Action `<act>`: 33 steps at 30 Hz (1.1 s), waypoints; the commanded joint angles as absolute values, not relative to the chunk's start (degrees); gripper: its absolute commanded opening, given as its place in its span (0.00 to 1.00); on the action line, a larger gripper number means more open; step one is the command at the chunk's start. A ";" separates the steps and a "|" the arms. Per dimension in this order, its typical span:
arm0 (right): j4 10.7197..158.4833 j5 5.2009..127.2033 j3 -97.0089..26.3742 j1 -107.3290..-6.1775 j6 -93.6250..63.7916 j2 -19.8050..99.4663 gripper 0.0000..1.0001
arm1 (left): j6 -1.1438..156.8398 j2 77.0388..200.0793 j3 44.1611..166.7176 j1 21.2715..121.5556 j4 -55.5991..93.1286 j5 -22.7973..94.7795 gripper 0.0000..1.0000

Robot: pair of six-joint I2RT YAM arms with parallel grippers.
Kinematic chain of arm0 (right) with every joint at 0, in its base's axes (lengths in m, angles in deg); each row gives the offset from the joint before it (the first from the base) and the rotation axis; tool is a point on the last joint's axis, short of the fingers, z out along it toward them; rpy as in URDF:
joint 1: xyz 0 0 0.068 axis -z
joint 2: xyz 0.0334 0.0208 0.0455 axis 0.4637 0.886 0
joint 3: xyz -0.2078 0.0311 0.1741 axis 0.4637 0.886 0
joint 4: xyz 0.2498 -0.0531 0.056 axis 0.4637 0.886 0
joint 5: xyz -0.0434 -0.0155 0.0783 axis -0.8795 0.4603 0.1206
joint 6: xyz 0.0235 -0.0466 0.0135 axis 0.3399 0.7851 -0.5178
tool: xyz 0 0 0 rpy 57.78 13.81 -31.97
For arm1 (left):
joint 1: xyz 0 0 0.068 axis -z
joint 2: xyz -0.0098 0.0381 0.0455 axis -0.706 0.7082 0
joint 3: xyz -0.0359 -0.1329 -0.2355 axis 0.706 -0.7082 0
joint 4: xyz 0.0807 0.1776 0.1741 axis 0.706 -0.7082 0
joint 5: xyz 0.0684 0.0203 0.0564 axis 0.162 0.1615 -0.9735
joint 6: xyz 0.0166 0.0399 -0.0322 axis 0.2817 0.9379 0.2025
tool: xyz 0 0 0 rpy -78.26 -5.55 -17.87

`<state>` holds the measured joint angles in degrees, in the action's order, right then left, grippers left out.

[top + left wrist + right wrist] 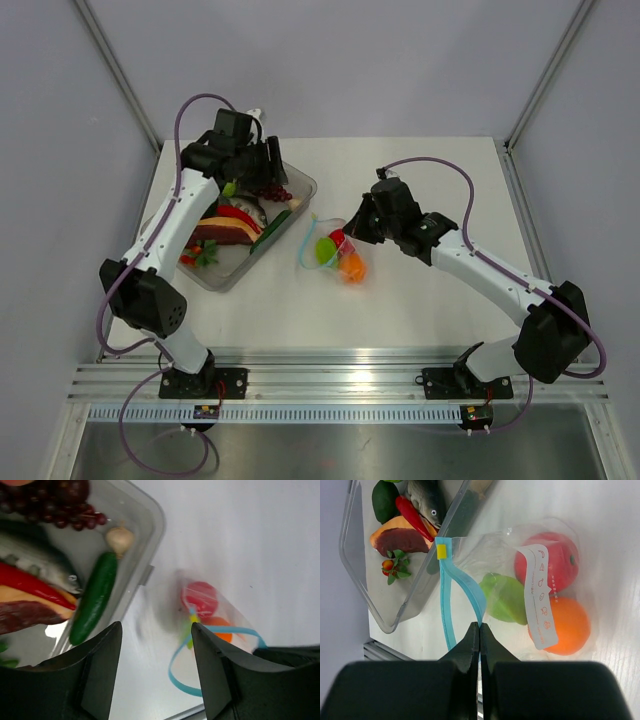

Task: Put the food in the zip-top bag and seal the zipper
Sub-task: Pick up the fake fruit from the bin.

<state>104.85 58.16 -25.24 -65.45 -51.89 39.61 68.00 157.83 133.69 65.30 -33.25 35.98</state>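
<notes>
White worktop (420, 300), grey walls on three sides.

Top view: The left fingers (268, 160) hang over the far end of the clear tub (305, 185). The zip-top bag (330, 252) is held up by its zipper, well apart from them and just beside the tub's long wall. The right fingers (355, 228) sit at the bag's edge. Inside the bag are a red piece (337, 238), a green piece (324, 250) and an orange piece (352, 268). The zipper (303, 245) bows into an open loop on the tub side.

Left wrist view: The left fingers (95, 680) are spread wide and hold nothing, with bare worktop between them. Beyond the one nearer the tub, the tub (159, 520) holds a cucumber (95, 597), garlic (119, 539), grapes (60, 505) and a fish (35, 560). Beyond the other finger lies the bag with its red piece (200, 599) and orange piece (220, 630). The zipper (180, 680) loops toward that finger. The bag area is blurred.

Right wrist view: The right fingers (479, 637) are pressed together on the zipper (447, 595), pinching the blue strip at their tips. The two halves of the strip part beyond the tips, so the mouth is not sealed there. A yellow tab (441, 551) sits at the strip's far end. The zip-top bag (495, 550) spreads just past the tips. The green piece (507, 597) is nearest them, and the red piece (560, 562) and orange piece (570, 625) lie farther to one side. A white label (537, 595) crosses the bag. The tub (350, 580) lies beyond the zipper.
</notes>
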 commanded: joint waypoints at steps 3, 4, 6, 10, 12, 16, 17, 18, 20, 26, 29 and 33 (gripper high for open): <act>101.58 58.30 -25.43 -66.12 -52.22 38.20 0.00 | 69.29 161.06 135.05 61.09 -31.95 25.04 0.60; 101.50 58.30 -25.43 -66.12 -52.22 38.29 0.00 | 70.26 161.50 135.31 61.35 -30.72 21.87 0.61; 101.06 58.39 -25.60 -66.12 -52.22 38.55 0.00 | 72.19 163.51 135.57 61.09 -28.96 18.07 0.62; 100.79 59.97 -25.87 -66.12 -52.22 39.43 0.00 | 73.34 168.88 137.60 61.00 -24.93 19.64 0.64; 100.79 59.79 -25.86 -66.12 -52.22 39.78 0.00 | 73.43 170.72 137.60 61.00 -22.90 19.29 0.63; 100.79 60.05 -26.04 -66.12 -52.05 40.22 0.00 | 72.03 175.64 139.08 61.09 -19.12 20.17 0.61; 100.88 60.06 -26.13 -66.12 -51.96 40.31 0.00 | 71.68 176.35 139.09 61.09 -18.41 20.26 0.61; 100.88 60.06 -26.30 -66.12 -51.96 40.40 0.00 | 71.15 176.88 139.18 61.09 -17.54 20.69 0.61; 101.14 60.06 -26.48 -66.12 -51.78 40.58 0.00 | 70.45 178.81 139.35 61.17 -15.25 20.53 0.61; 101.32 60.49 -26.83 -66.12 -51.70 41.01 0.00 | 66.49 183.64 139.88 61.17 -11.20 18.42 0.71; 101.67 60.49 -27.09 -66.12 -51.52 41.28 0.00 | 65.53 185.49 140.67 61.17 -10.67 17.27 0.73; 102.02 61.02 -27.27 -66.12 -51.17 41.98 0.00 | 64.82 187.42 140.93 61.35 -7.96 17.53 0.72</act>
